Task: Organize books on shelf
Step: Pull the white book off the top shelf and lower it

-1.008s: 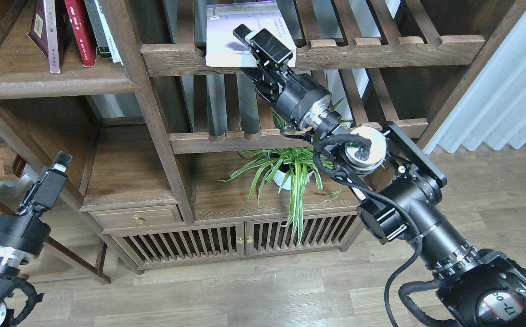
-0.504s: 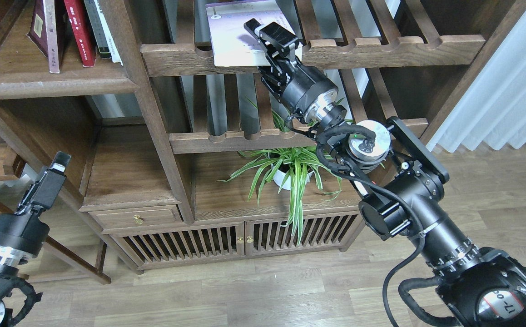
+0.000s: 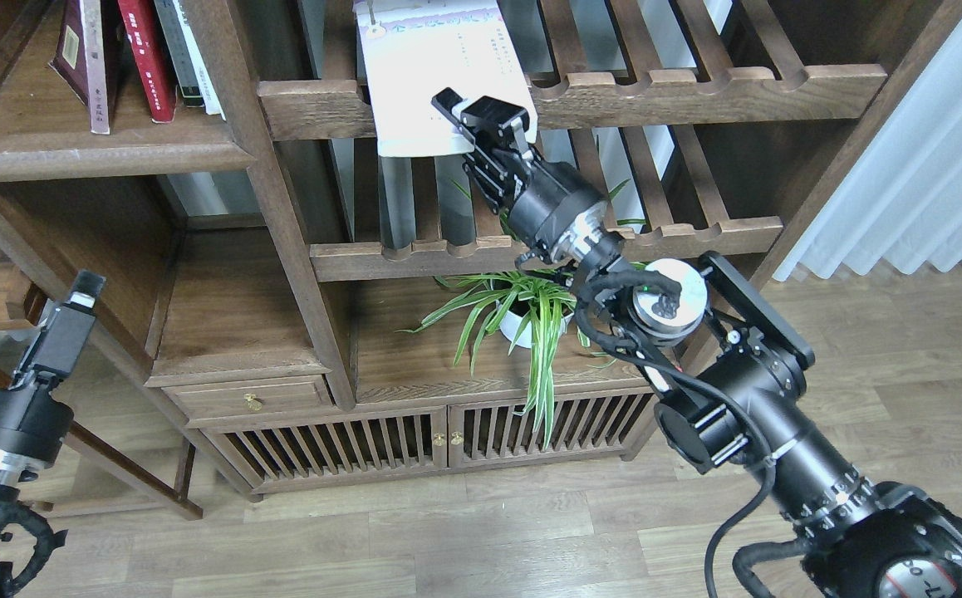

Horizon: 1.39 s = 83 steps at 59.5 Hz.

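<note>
Floorboards [image 3: 464,540], pale wood, fill the near ground at 6 o'clock. Right arm enters from 5 o'clock and reaches up toward 12. Left arm enters at 8 o'clock; left gripper [image 3: 82,286] hangs in free air in front of the bookcase's lower left bay, seen end-on and dark, touching nothing; whether its jaws are apart or together cannot be told. Low cabinet [image 3: 435,436] with slatted doors sits at the bookcase base; on its top, spider plant [image 3: 522,311] in a white pot, partly hidden by the right wrist. Above the plant, lower slatted rack [image 3: 414,253], then upper slatted rack [image 3: 697,87] with scalloped front rail. Right gripper [image 3: 481,116] is at that rail, jaws closed on the lower right corner of the lavender-white book [image 3: 435,71]. That book lies cover-up, tilted, its lower edge hanging over the front rail and below it, its top edge cut off by the frame at 12 o'clock. At 10 to 11 o'clock, the shelf [image 3: 99,149], a solid dark board with thick rounded front edge, carries the maroon book [image 3: 82,50] and the red book [image 3: 144,54] standing and leaning, with thinner volumes [image 3: 190,58] just beside them against the upright post. White curtain [image 3: 930,141] hangs at 2 o'clock, beyond the bookcase side.
</note>
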Motion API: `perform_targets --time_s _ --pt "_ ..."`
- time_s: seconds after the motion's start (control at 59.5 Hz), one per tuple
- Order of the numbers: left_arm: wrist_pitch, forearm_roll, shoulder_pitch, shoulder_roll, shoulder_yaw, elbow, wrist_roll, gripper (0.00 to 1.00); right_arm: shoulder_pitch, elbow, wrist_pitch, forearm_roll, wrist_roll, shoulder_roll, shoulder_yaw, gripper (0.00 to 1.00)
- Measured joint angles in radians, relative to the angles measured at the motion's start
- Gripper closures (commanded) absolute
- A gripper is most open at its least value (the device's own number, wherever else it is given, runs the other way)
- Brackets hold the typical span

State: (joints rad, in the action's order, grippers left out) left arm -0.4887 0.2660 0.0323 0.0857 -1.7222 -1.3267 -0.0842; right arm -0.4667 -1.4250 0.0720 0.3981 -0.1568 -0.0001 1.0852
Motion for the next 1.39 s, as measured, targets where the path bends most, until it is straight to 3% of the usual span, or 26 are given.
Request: perform_targets --time_s 0.134,0.319,0.42,0.622,0.773,0.874,1.075,1.226,1.394 --pt "0.000 -0.102 0.003 -0.001 0.010 0.056 -0.004 0.00 0.134 -0.129 0.104 0.057 -0.019 -0.040 0.007 0.97" --pt "0.000 -0.190 0.001 0.006 0.039 0.128 -0.006 0.00 0.293 -0.198 0.256 0.082 -0.027 -0.152 -0.002 0.97" --pt "0.000 -0.247 -0.005 0.009 0.083 0.168 -0.007 0.00 0.368 -0.208 0.338 0.084 -0.054 -0.193 -0.010 0.97" --pt "0.000 -0.355 0.004 0.014 0.256 0.196 -0.006 0.00 0.544 -0.209 0.414 0.073 -0.156 -0.235 -0.047 0.96" --pt "0.000 -0.410 0.020 0.018 0.374 0.203 -0.002 0.00 0.683 -0.205 0.417 0.044 -0.280 -0.243 -0.022 0.96" --pt "0.000 -0.465 0.023 0.027 0.431 0.209 -0.002 0.00 0.717 -0.189 0.417 0.042 -0.318 -0.246 0.007 0.95" --pt "0.000 -0.527 0.040 0.030 0.567 0.200 0.003 0.00 0.717 -0.141 0.417 0.047 -0.332 -0.273 -0.014 0.95" --pt "0.000 -0.622 0.035 0.056 0.647 0.134 0.010 0.00 0.690 -0.065 0.417 0.040 -0.332 -0.225 -0.069 0.95" --pt "0.000 -0.675 0.034 0.105 0.716 0.032 0.062 0.00 0.597 0.051 0.417 0.039 -0.332 -0.192 -0.098 0.95"
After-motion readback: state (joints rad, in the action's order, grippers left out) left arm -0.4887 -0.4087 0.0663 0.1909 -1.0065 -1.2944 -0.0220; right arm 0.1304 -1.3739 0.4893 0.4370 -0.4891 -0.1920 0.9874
